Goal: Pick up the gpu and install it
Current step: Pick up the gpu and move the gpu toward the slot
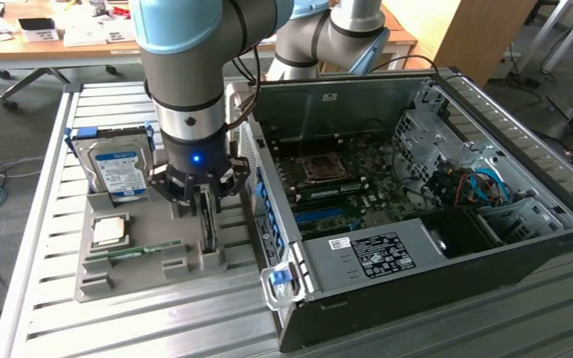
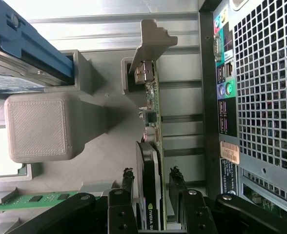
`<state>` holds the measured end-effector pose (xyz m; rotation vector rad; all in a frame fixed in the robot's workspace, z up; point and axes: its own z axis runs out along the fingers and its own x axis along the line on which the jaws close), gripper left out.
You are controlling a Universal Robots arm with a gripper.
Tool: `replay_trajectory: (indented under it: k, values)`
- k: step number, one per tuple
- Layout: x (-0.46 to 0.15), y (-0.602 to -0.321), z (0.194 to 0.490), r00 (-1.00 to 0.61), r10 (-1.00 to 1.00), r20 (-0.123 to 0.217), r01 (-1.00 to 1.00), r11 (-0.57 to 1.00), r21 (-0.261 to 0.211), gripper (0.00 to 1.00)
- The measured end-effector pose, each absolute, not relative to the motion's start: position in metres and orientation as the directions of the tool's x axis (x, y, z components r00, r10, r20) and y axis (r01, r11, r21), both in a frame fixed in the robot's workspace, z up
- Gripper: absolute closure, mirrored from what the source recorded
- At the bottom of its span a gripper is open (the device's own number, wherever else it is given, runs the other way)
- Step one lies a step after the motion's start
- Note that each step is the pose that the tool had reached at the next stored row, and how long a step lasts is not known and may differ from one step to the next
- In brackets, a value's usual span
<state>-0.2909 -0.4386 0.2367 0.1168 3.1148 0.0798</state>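
Your gripper (image 2: 151, 178) sits closest to the wrist camera, one black finger (image 2: 128, 181) on each side of the gpu (image 2: 148, 161). The jaws are partway open, with a thin gap showing on the side toward the computer case (image 2: 265, 97), so they are not clamped on it. You'll find the gpu standing on edge in a slot of the grey holder (image 1: 117, 280), just beside the case's rear panel, its silver bracket (image 2: 155, 39) at the end away from the fingers. The hard drive (image 1: 117, 168) and memory stick (image 1: 137, 252) share that holder toward the exterior view's left.
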Motion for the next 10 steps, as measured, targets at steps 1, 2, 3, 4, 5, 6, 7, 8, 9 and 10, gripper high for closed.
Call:
replay_trajectory:
  k: [1,2,3,4,5,6,7,8,9,10]
  values:
    - [-0.2909,-0.4385,0.2361,-0.997,0.075,-0.022,0.074,0.996,0.052,0.57]
    - [-0.2909,-0.4385,0.2353,-0.997,0.075,-0.022,0.074,0.996,0.052,0.57]
    - [-0.2909,-0.4385,0.2346,-0.997,0.075,-0.022,0.074,0.996,0.052,0.57]
    - [-0.2909,-0.4385,0.2339,-0.997,0.075,-0.022,0.074,0.996,0.052,0.57]
    - [-0.2909,-0.4386,0.2335,-0.997,0.075,-0.022,0.074,0.996,0.052,0.57]
    - [-0.2910,-0.4386,0.2335,-0.997,0.075,-0.021,0.074,0.996,0.052,0.57]
    - [-0.2910,-0.4386,0.2333,-0.997,0.075,-0.022,0.074,0.996,0.052,0.57]
    - [-0.2909,-0.4385,0.2330,-0.997,0.075,-0.022,0.074,0.996,0.052,0.57]
    - [-0.2906,-0.4385,0.2328,-0.997,0.076,-0.022,0.074,0.996,0.052,0.57]
    - [-0.2903,-0.4385,0.2326,-0.997,0.076,-0.022,0.074,0.996,0.052,0.57]
